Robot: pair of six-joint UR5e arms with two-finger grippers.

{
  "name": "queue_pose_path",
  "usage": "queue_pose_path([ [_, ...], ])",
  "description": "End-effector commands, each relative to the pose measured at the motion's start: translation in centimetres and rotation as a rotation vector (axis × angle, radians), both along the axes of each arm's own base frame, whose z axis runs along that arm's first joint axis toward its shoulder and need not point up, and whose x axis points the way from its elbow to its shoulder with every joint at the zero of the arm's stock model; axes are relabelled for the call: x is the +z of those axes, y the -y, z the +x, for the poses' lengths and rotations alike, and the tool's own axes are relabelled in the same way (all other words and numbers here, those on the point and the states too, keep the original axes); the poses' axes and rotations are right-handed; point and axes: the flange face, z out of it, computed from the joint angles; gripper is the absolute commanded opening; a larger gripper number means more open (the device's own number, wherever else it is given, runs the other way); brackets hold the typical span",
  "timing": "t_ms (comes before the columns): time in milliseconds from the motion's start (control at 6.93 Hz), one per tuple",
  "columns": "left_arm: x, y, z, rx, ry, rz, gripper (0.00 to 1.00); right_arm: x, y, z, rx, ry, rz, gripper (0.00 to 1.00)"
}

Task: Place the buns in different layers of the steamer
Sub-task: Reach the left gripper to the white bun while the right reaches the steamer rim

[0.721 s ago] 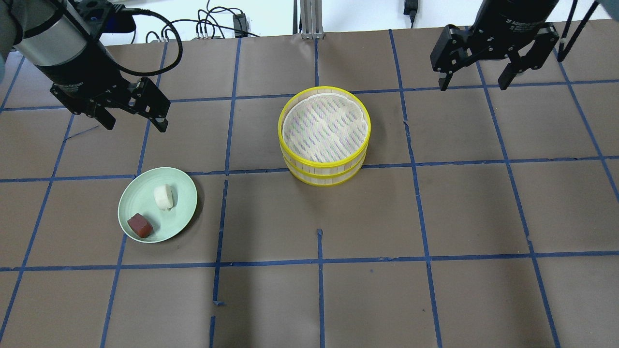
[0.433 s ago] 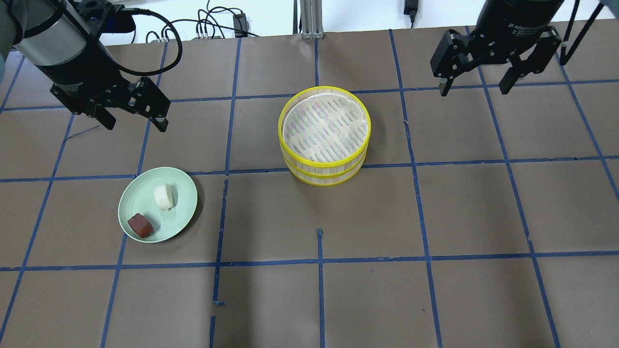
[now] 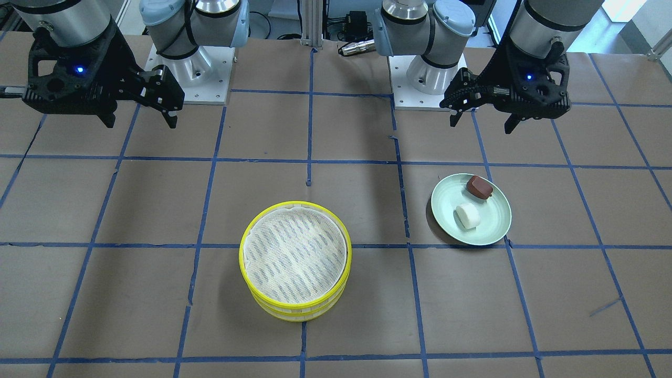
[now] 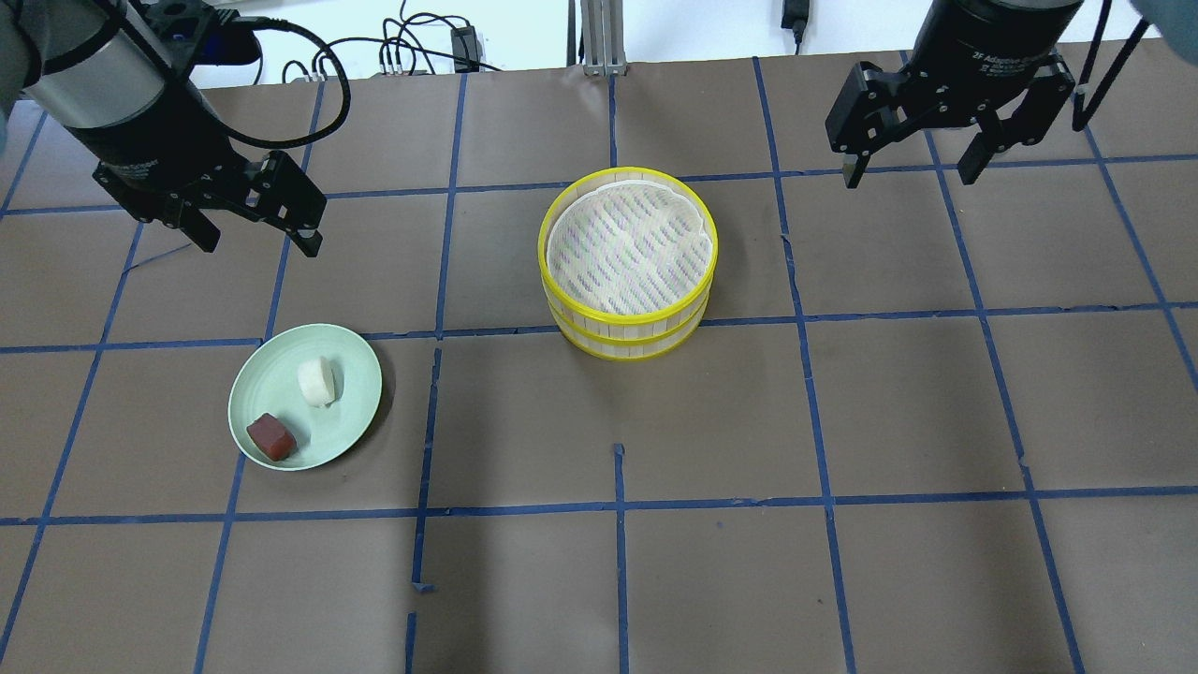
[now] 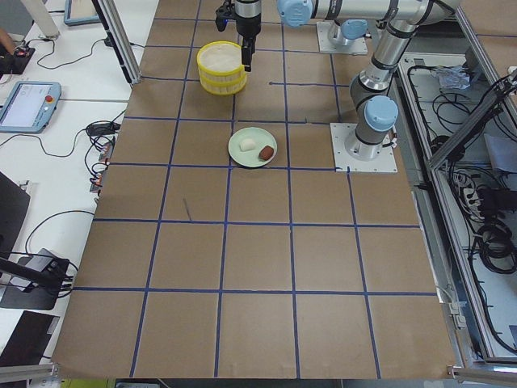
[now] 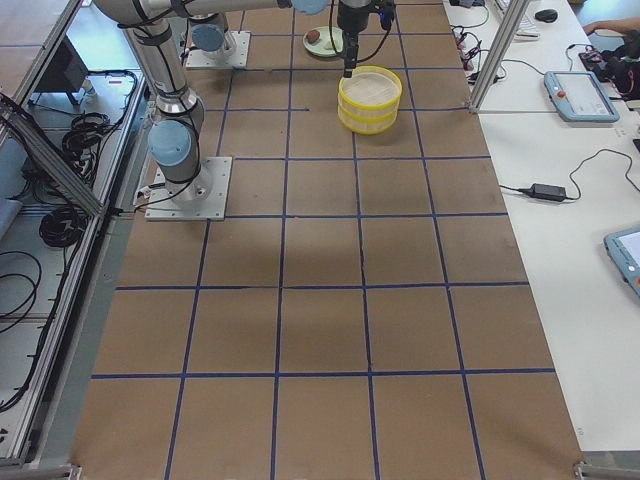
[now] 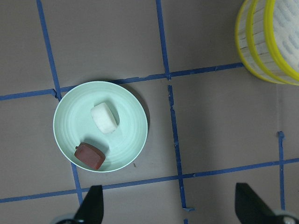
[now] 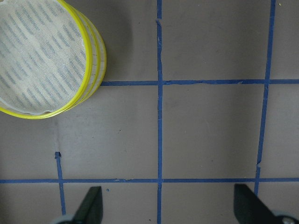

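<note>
Yellow-rimmed steamer layers (image 4: 622,329) sit stacked one on the other, about midway between the left and right edges of the counter (image 4: 655,562). I see both buns on the pale green plate (image 4: 351,374), which lies off toward the left edge, well apart from the stack. The white bun (image 4: 316,381) lies just beside the reddish-brown bun (image 4: 271,437), with a small gap between them. My left pincer (image 4: 260,241) hangs above the counter's left side, jaws apart, gripping nothing. The right pincer (image 4: 908,175) hangs toward the right edge, likewise spread and empty.
</note>
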Motion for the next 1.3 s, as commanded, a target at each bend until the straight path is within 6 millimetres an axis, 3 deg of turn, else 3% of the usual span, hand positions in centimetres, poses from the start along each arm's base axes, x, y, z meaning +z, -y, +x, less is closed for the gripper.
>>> queue_pose_path([
  [0,-4.3,-0.1,1.0,0.015,-0.006,0.079,1.0,-0.4,0.2,0.1,0.007,0.008,0.001,1.0],
  [144,-8.4,0.2,3.9,0.045,-0.011,0.08,0.99,-1.6,0.3,0.1,-0.005,0.009,0.016,1.0],
  [288,-12.9,-0.5,5.7,0.079,-0.02,0.099,0.99,-2.6,1.2,0.2,0.001,0.007,-0.044,1.0],
  [433,-16.8,-0.4,6.0,0.081,-0.014,0.092,0.99,-5.5,3.4,0.7,0.005,0.013,-0.074,1.0],
  [721,-24.7,2.1,6.7,0.082,-0.016,0.128,0.98,-13.3,7.2,5.7,0.05,0.014,-0.042,1.0],
  [1010,-28.5,3.2,8.2,0.073,0.086,0.167,0.91,-19.2,8.7,9.2,0.017,0.014,-0.035,1.0],
  [1154,-30.1,3.6,8.3,0.072,0.086,0.181,0.91,-21.3,9.6,9.4,0.018,0.017,-0.034,1.0],
])
